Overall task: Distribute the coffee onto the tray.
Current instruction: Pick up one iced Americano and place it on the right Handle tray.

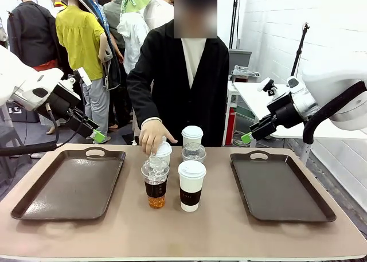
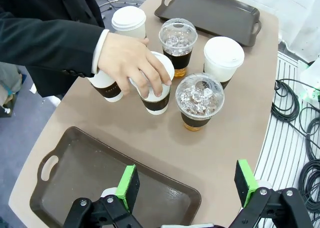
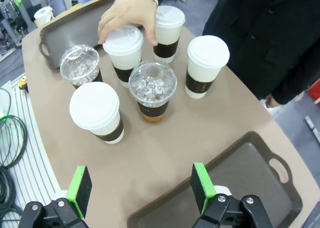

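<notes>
Several coffee cups stand bunched at the table's middle, between two dark trays. A clear iced cup (image 1: pixel 155 183) and a white lidded cup (image 1: pixel 191 184) are at the front, with more behind. A person's hand (image 1: pixel 153 137) rests on a white cup's lid (image 1: pixel 164 150). My left gripper (image 1: pixel 97 137) hovers open over the far corner of the left tray (image 1: pixel 69 184), nothing between its fingers. My right gripper (image 1: pixel 248 137) hangs open above the far left corner of the right tray (image 1: pixel 281 184). Both wrist views look down on the cups: left gripper (image 2: pixel 186 184), right gripper (image 3: pixel 141 185).
The person in a dark jacket (image 1: pixel 183 84) stands at the far edge, reaching in over the cups. Cables (image 2: pixel 295 103) lie on the floor beside the table. Bare tabletop runs along the near edge in front of the cups.
</notes>
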### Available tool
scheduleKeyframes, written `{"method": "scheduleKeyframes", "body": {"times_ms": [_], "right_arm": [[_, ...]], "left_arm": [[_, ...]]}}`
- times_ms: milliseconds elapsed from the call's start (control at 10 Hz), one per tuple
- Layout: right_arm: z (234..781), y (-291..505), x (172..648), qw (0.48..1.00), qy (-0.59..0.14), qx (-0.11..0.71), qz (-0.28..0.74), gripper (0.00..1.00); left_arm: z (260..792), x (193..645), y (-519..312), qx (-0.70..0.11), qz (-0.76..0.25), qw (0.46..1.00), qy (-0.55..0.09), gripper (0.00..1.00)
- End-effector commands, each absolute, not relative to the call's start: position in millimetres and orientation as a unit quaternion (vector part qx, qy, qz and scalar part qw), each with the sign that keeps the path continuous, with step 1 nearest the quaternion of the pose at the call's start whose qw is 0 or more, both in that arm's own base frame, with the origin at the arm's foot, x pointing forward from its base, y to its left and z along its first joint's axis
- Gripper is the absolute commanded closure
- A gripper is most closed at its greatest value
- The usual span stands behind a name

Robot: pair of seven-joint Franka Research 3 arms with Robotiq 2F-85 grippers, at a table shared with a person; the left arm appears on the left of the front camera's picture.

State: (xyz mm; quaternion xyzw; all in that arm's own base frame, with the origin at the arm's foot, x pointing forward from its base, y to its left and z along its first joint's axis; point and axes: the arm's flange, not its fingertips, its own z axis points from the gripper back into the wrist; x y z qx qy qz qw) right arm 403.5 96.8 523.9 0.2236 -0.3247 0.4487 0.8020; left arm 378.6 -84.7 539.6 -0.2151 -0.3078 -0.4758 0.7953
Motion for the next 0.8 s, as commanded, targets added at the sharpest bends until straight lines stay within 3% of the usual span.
{"method": "scheduleKeyframes", "body": {"times_ms": [0, 700], "right_arm": [[523.8, 98.1, 404.5, 0.796, -0.330, 0.237, 0.448, 0.00], [524.4, 103.4, 432.2, 0.792, -0.275, 0.173, 0.517, 0.00]], "left_arm": [[539.8, 379.3, -84.4, -0.226, -0.479, 0.788, -0.314, 0.00], [539.8, 379.3, -84.4, -0.226, -0.479, 0.788, -0.314, 0.00]]}}
